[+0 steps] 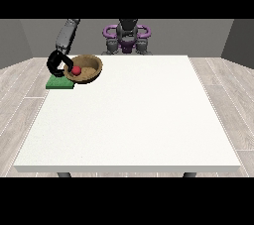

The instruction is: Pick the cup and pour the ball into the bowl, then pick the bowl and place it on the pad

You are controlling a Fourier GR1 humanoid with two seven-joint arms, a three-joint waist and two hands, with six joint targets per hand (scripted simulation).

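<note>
A brown bowl [89, 65] is tilted towards the camera at the table's far left, with a red ball [76, 71] inside it. The hand at the view's left [55, 64] has its black fingers curled round the bowl's left rim. A green pad [60, 83] lies flat just below and left of the bowl, partly under the bowl's edge. No cup shows anywhere in the view. The other hand is not visible.
The white table [134, 120] stretches wide towards the camera. The robot's torso [127, 35] stands behind the far edge. The pad lies close to the table's left edge.
</note>
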